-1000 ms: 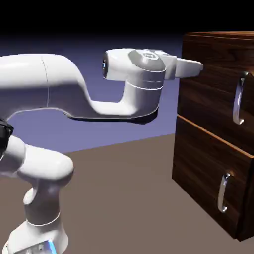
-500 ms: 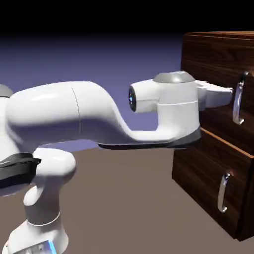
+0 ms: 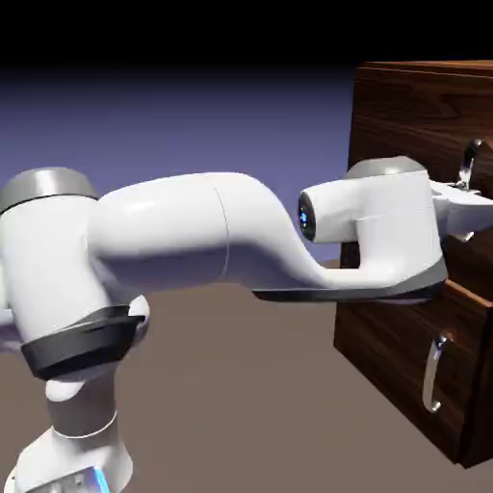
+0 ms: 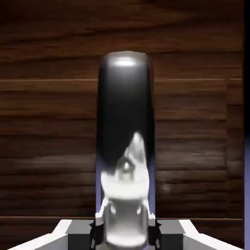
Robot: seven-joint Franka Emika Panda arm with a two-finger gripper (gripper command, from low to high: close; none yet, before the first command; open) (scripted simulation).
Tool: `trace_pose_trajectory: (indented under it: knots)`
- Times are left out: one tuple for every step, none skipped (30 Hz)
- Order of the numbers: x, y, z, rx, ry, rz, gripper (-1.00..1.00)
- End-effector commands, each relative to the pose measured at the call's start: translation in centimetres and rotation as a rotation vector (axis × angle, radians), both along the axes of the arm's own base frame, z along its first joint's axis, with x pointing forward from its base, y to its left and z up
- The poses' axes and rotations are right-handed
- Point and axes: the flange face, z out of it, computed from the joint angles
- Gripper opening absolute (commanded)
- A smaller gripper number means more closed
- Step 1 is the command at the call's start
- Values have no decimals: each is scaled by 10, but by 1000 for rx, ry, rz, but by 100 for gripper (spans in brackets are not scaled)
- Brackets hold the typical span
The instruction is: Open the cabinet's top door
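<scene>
Jaws clamp top door's handle [image 4: 125, 146].

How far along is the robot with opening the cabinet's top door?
Done: the arm has reached the cabinet, and the tool is shut on the top door's handle, which fills the hand view between the fingertips. In hand: that grip. Left: the pull itself, since the top door looks flush and closed.
</scene>
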Motion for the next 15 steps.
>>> trace_pose_trajectory:
  knots:
    - [-6, 3, 0, 1, 0, -17, -100]
    - [-12, 5, 0, 0, 0, -33, -100]
    - [-18, 8, 0, 0, 0, -50, -100]
    - [-24, 11, 0, 0, 0, -67, -100]
    - [-30, 14, 0, 0, 0, -84, -100]
    - [-36, 17, 0, 0, 0, -101, -100]
    - [-42, 21, 0, 0, 0, -118, -100]
    - [-47, 24, 0, 0, 0, -135, -100]
    - [-53, 28, 0, 0, 0, -152, -100]
    - [-59, 31, 0, 0, 0, -169, -100]
    - [-64, 35, 0, 0, 0, -185, -100]
    - [-70, 38, 0, 0, 0, -202, -100]
    - [-75, 42, 0, 0, 0, -220, -100]
    - [-81, 46, 0, 1, 0, -237, -100]
    - [-86, 50, 0, 0, 0, -253, -100]
